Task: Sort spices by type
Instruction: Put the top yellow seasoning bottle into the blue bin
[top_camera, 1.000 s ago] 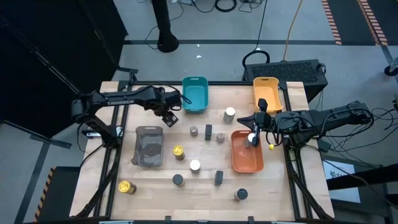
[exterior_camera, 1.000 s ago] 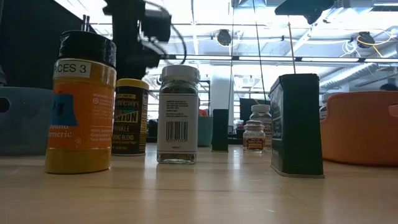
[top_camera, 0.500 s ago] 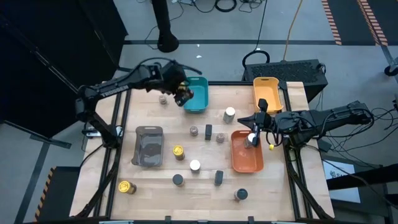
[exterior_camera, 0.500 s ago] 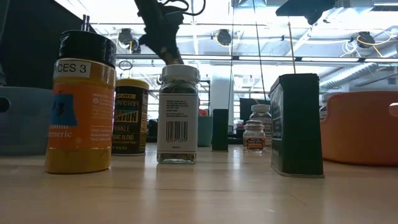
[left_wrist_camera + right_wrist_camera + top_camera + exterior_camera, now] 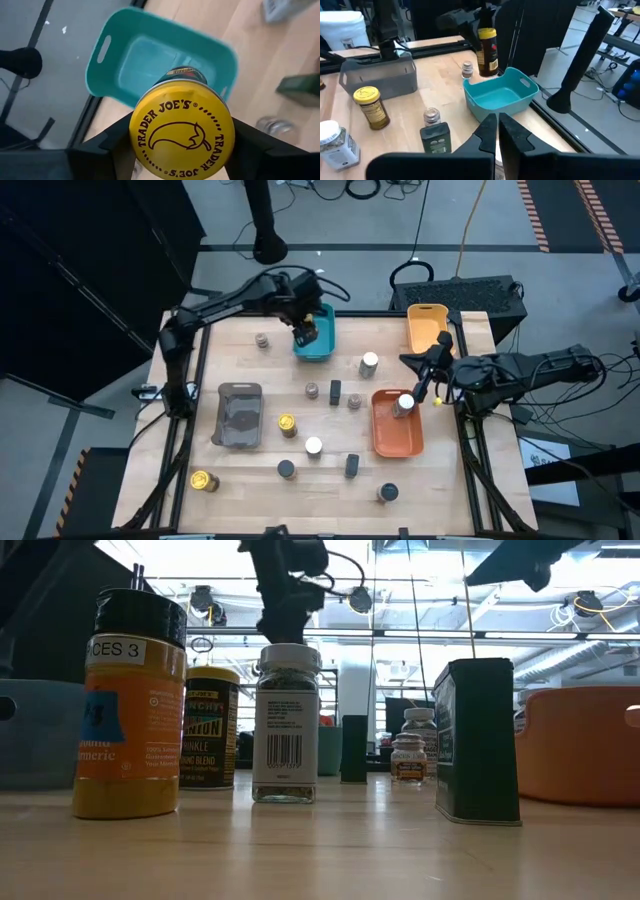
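1. Left gripper [image 5: 306, 332]: above the teal tray [image 5: 322, 346] at the far side of the worktop [image 5: 250, 470], jaws pinching a yellow-topped jar [image 5: 181, 131], held clear of the tray floor.
2. Right gripper [image 5: 437, 365]: above the far edge of the orange tray [image 5: 396, 442], jaws pressed together, carrying nothing.
3. Step in hand, as judged: delivery of the yellow-topped jar to the teal tray. The next move calls for lowering it inside the tray walls, spreading the jaws, then lifting straight up.
4. Already binned: a white-topped jar [image 5: 404, 403] stands in the orange tray.
5. Still loose on the worktop: two more yellow-topped jars [image 5: 287, 424], one near the grey tray [image 5: 240, 416] and one at the near left corner; white-topped jars, grey-topped jars and slim dark tins scattered between the trays; one small jar alone at the far left.
6. Yellow tray [image 5: 430, 327]: far right corner, nothing visible in it.
7. Surface: pale wood planks set in a dark metal frame.
8. Room: grey floor with trailing cables, a black post base beyond the worktop, bright ceiling lights in the low view.
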Motion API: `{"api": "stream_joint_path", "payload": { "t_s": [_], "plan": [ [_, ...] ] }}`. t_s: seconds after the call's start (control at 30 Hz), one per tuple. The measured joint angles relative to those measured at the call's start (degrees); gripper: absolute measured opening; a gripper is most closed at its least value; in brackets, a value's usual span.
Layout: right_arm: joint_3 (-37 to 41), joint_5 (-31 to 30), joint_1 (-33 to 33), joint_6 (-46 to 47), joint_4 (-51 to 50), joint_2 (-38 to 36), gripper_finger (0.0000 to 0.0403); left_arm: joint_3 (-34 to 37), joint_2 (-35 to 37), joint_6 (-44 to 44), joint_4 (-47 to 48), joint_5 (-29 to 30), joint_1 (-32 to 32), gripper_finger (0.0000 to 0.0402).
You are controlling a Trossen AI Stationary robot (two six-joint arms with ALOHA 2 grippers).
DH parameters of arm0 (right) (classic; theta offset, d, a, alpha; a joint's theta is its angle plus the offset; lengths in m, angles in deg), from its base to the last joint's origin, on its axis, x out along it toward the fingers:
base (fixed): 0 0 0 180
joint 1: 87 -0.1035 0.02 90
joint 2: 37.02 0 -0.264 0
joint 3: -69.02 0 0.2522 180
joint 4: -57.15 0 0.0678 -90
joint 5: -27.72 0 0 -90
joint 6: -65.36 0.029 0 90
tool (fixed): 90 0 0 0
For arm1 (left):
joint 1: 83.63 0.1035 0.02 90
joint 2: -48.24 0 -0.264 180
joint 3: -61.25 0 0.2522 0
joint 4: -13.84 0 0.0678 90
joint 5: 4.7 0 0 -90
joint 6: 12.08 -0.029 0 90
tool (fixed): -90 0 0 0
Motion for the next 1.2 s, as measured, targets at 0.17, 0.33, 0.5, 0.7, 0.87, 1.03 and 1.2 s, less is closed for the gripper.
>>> {"api": "stream_joint_path", "payload": {
  "t_s": [0.17, 0.33, 0.5, 0.7, 0.87, 1.03, 1.2],
  "plan": [
    [0.0, 0.2, 0.81, 0.9, -1.04, 0.41, 0.0, -1.89, -3.87, -7.13, 0.98, -5.66, 1.49, 0.023],
    [0.0, 0.21, 1.13, 0.9, -1.01, 0.51, 0.0, -2.71, -5.42, -11.85, -0.01, -6.9, 2.64, 0.023],
    [0.0, 0.22, 1.13, 0.49, -1.01, 0.48, 0.0, -2.71, -5.8, -16.43, -3.3, -7.35, 3.57, 0.023],
    [0.0, 0.2, 1.13, 0.18, -0.99, 0.46, 0.0, -2.62, -6.61, -17.67, -6.28, -7.73, 4.6, 0.023],
    [0.0, 0.2, 1.13, -0.43, -0.97, 0.48, 0.0, -2.67, -7.53, -10.66, -8.6, -7.38, 6.11, 0.023],
    [-0.07, 0.2, 1.13, -0.91, -0.92, 0.48, 0.0, -2.67, -7.52, -3.69, -6.04, -8.01, 5.69, 0.023],
    [-0.09, 0.17, 1.13, -1.06, -0.92, 0.48, 0.0, -2.64, -7.52, -3.87, -2.55, -8.43, 2.68, 0.023]
  ]
}}
